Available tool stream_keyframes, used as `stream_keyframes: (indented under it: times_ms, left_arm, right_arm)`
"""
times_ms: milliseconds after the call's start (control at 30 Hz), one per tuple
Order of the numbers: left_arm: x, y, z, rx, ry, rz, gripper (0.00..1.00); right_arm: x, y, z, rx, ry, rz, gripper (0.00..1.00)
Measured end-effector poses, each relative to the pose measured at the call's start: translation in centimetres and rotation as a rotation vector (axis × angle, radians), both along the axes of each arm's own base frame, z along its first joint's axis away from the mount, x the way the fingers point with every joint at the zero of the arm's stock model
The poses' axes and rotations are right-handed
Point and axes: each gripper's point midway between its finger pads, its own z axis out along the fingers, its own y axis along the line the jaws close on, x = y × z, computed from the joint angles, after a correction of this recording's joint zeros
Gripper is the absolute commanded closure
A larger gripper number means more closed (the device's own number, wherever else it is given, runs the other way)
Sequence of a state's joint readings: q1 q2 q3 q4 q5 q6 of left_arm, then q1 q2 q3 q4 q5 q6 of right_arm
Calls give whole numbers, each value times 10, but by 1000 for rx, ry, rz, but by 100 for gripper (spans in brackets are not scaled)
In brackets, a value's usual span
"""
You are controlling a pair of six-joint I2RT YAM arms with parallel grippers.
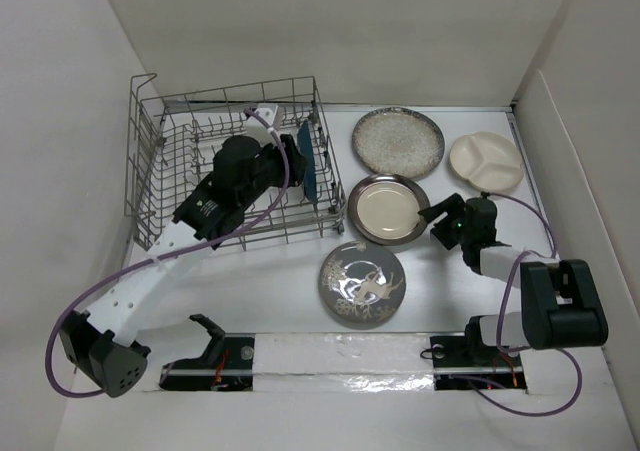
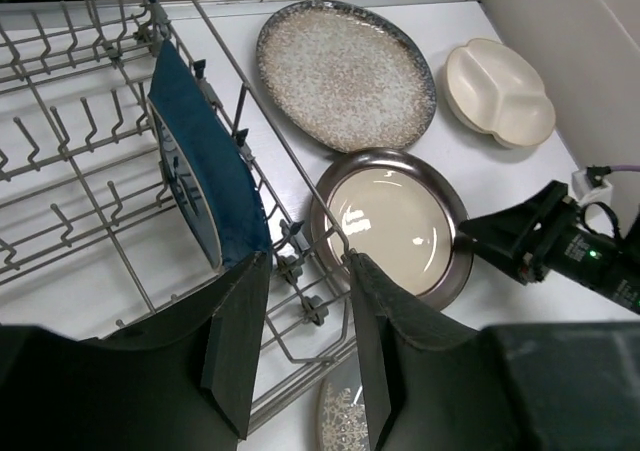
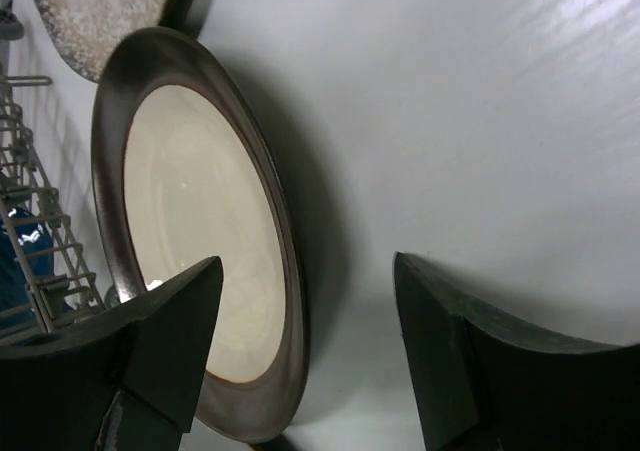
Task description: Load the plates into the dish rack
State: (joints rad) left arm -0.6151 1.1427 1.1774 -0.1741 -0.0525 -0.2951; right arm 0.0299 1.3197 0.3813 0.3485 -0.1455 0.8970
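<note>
The grey bird-pattern plate (image 1: 362, 284) lies flat nearest the arm bases, with bare table (image 1: 265, 281) to its left and right. Just beyond it sits the brown-rimmed cream plate (image 1: 388, 209), its left edge close to the near right corner of the dish rack (image 1: 143, 186). The right gripper (image 3: 310, 341) reaches in low from the right with its fingers spread wide. One is over that plate's right rim and the other over bare table.

The left arm stretches across the rack, and the left gripper (image 2: 305, 356) hangs parted and empty above the rack's right wall. The teal-blue plate (image 2: 205, 166) stands on edge there between tines. Farthest are the speckled plate (image 1: 398, 142) and, near the right wall, the divided plate (image 1: 485, 161), set apart.
</note>
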Motion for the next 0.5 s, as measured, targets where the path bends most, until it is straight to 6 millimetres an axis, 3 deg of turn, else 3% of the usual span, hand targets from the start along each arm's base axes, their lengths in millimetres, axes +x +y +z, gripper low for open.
stream_keyframes:
  times_ms: [133,267,400,433,500]
  left_arm:
    - [-11,3,5,-23,-39,-27,62]
    - [-25,9,25,-72,-104,-44,59]
    - [-31,11,41,-113,-159,-52,58]
    - [-31,11,41,-117,-162,-54,58]
    - [-30,7,39,-119,-156,-64,58]
  right_arm:
    - [3,14,-6,43,16,12,30]
    - [11,29,-10,79,25,26,43]
    - [14,38,-16,93,45,23,67]
    - [14,37,-18,92,53,15,77]
    - [12,36,-21,86,65,3,87]
